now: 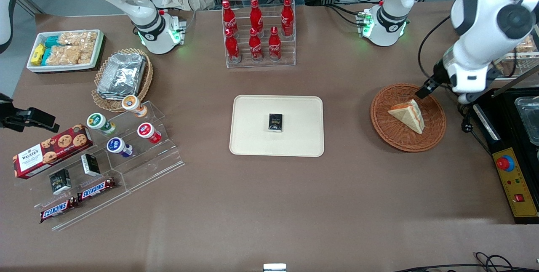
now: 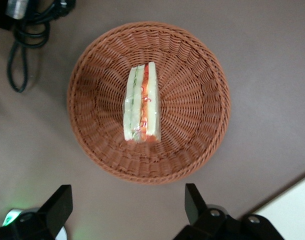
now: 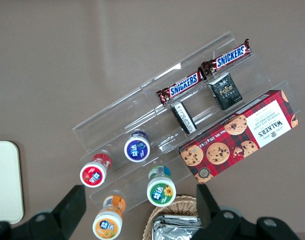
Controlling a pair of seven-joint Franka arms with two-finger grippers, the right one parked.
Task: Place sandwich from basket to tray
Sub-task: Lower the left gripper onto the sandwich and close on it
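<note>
- Pincer [image 2: 127,210]: spread wide and empty, poised above the basket [image 2: 202,65] to straddle its target.
- Sandwich [image 2: 141,104]: stands on edge in the basket, offering narrow flanks.
- Tray [image 1: 252,137]: nearby toward the parked arm, carrying one small dark packet [image 1: 276,122].

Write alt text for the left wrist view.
A sandwich stands on edge in the middle of a round woven basket on a brown table. The open gripper hovers above, and a tray corner shows nearby.
</note>
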